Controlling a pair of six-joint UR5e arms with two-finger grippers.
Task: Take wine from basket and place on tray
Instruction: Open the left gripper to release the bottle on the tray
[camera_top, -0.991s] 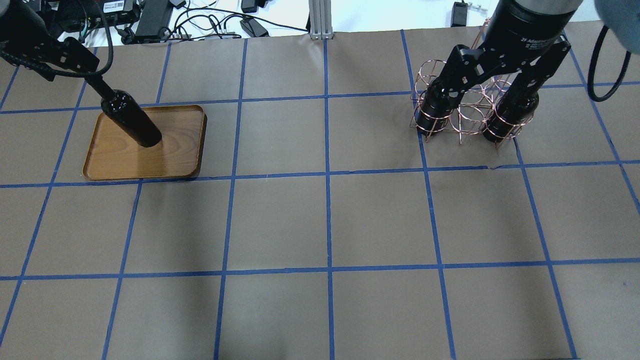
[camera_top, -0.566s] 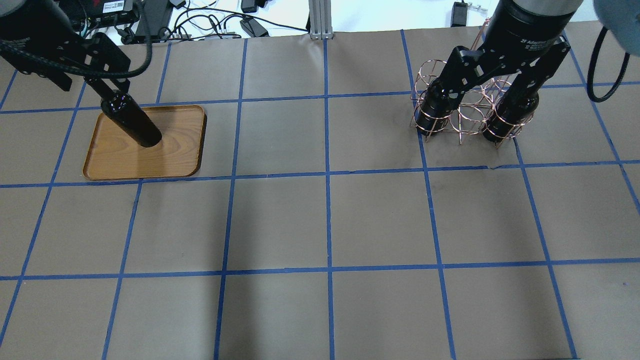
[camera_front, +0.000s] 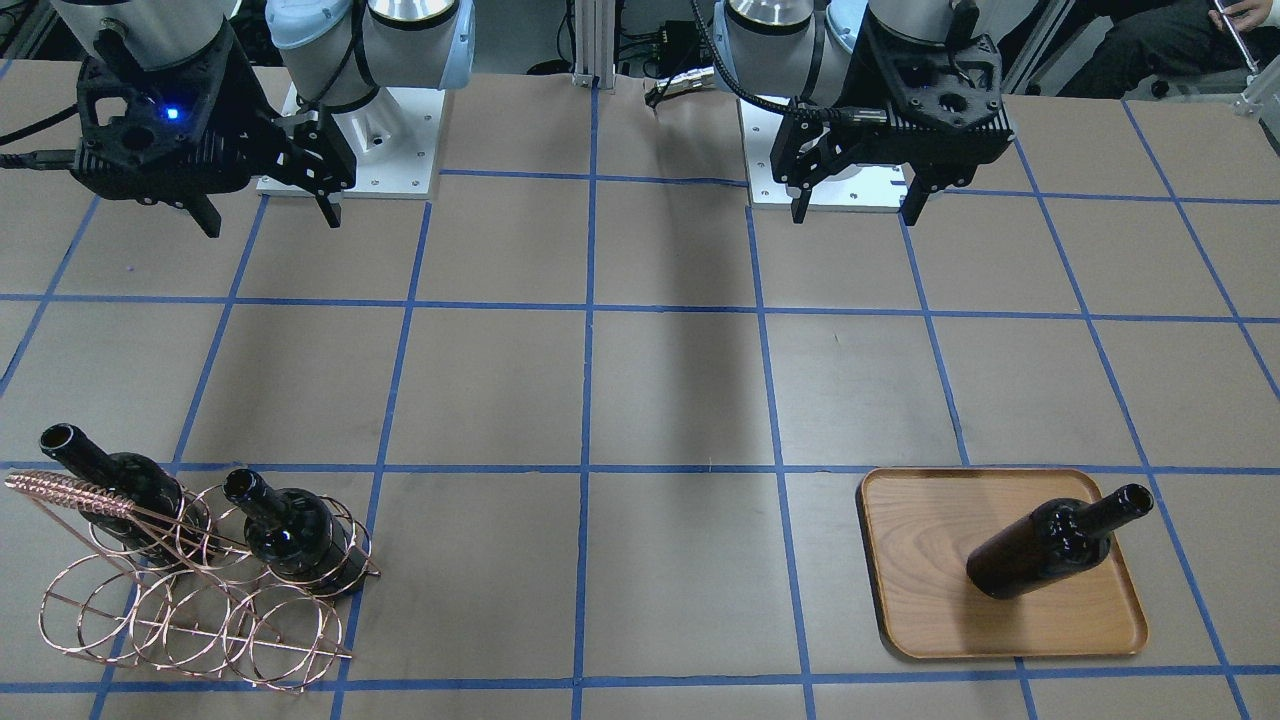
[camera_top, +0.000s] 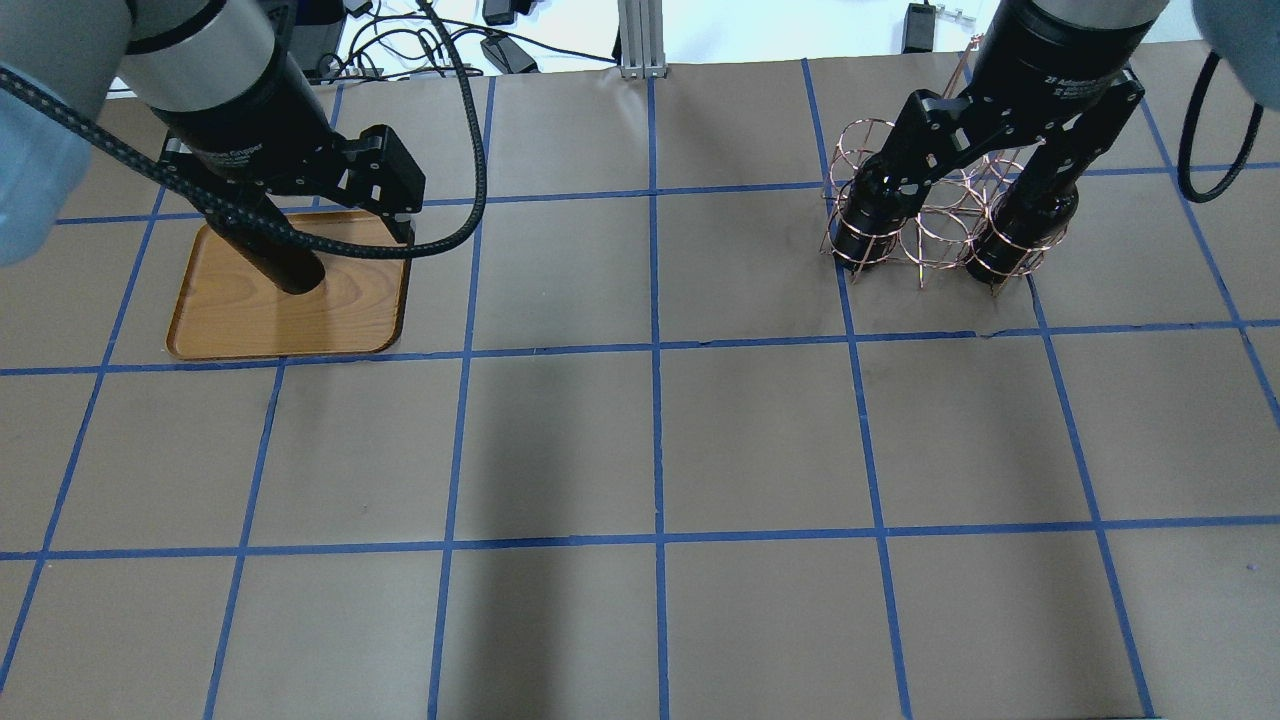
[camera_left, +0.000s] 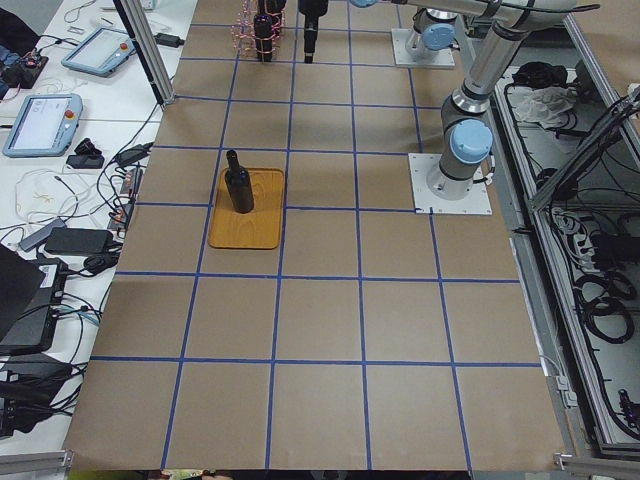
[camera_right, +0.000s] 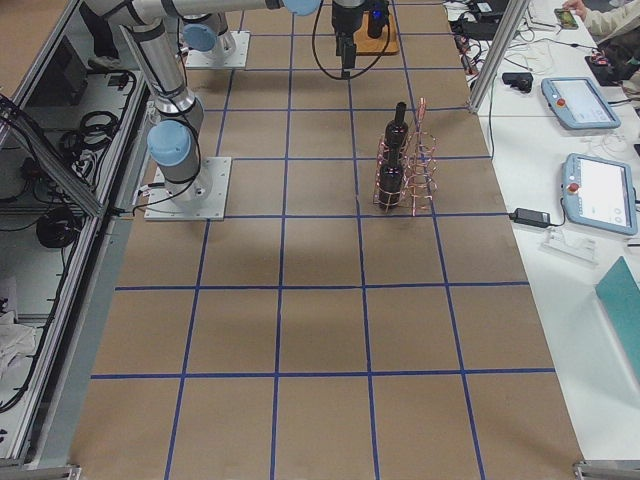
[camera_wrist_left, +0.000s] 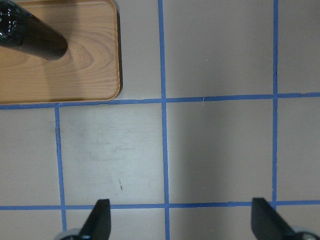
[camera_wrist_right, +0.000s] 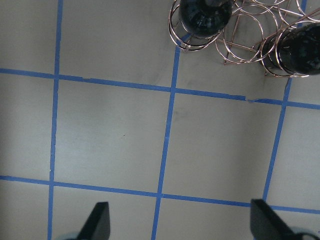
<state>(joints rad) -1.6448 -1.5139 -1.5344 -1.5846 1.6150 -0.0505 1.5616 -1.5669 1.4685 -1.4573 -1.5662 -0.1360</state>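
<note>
The wine bottle (camera_front: 1050, 545) stands upright on the tray (camera_front: 920, 600), near its middle. The basket (camera_front: 190, 620) sits well apart from the tray, toward the robot's right. A second bottle (camera_front: 110, 480) and a third bottle (camera_front: 285, 530) stand in the end rings of the basket's row nearer the robot.

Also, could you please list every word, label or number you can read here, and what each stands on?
"2F Adaptive": white print on the body of the right claw, overhead view; the rest is unreadable.
"Gripper": barely legible, same print on the body of the left claw.
The wine bottle on the tray has no label.
The pendant screen in the right side view is too small to read.
</note>
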